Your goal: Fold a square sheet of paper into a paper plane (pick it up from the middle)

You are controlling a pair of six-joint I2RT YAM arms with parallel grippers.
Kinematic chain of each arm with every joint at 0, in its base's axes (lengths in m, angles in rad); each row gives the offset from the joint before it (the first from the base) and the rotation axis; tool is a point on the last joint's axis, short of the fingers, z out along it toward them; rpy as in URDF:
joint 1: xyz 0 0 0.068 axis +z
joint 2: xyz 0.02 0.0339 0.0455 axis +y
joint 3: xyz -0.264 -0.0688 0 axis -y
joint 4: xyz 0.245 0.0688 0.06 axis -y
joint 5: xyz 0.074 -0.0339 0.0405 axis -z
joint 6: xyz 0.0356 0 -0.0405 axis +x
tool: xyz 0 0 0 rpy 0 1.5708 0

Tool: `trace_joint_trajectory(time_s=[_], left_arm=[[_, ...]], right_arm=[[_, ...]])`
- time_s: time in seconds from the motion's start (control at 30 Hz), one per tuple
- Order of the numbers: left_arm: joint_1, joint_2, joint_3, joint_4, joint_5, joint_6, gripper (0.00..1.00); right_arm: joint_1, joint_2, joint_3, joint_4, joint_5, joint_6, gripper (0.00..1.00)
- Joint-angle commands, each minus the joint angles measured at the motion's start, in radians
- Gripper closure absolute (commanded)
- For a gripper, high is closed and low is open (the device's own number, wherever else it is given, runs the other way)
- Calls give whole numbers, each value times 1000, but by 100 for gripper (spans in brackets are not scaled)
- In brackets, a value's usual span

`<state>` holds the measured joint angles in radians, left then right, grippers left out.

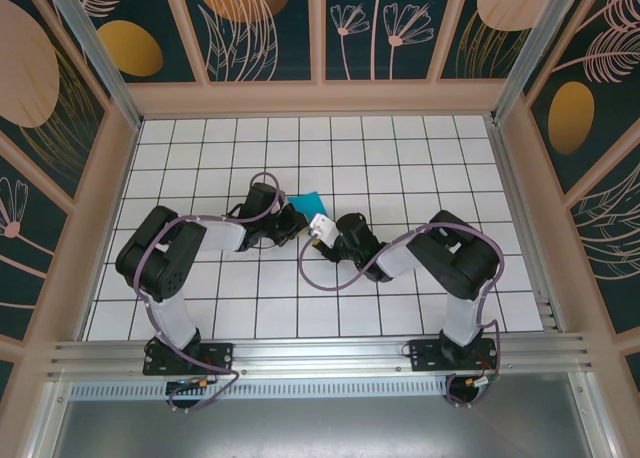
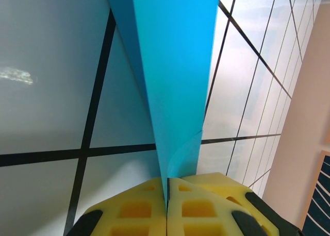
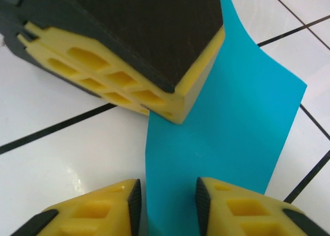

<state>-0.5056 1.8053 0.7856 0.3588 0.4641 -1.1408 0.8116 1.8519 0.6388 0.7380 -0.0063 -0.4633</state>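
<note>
The cyan-blue sheet of paper (image 1: 309,199) is at mid-table between both grippers, folded into layers. My left gripper (image 2: 167,190) is shut on its edge, and the paper (image 2: 175,71) fans away from the yellow fingers as a long wedge with a crease. In the right wrist view the paper (image 3: 232,117) runs between the pads of my right gripper (image 3: 167,205), which stands open with a slim gap at the left finger and the sheet reaching past the right one. The left gripper's fingers (image 3: 154,86) pinch the same sheet just beyond. From above, the left gripper (image 1: 293,221) and right gripper (image 1: 322,228) nearly touch.
The white grid-tiled table (image 1: 400,158) is walled by wooden frames with dark floral panels (image 1: 270,28). An aluminium rail (image 1: 320,353) runs along the near edge by the arm bases. Purple cables (image 1: 320,278) loop from both arms over the tiles.
</note>
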Motion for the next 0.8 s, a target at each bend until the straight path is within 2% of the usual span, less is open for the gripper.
trace_joint_trajectory(time_s=[0.0,0.27,0.37,0.47,0.7,0.77], left_arm=[[-7,-36,21,-22,5,-16,92],[-5,-51,36,-53,-12,-10,85],[-4,-49,45,-85,-36,5,76],[-2,-47,53,-109,-48,23,71],[3,-40,54,-114,-39,33,71],[3,-40,53,-109,-34,31,74]], right_arm=[[13,16,18,50,36,-43,67],[24,11,11,57,65,-70,87],[24,-13,-9,54,57,-73,89],[24,-32,-22,46,48,-75,89],[23,-45,-36,54,37,-62,89],[23,-41,-30,53,31,-54,87]])
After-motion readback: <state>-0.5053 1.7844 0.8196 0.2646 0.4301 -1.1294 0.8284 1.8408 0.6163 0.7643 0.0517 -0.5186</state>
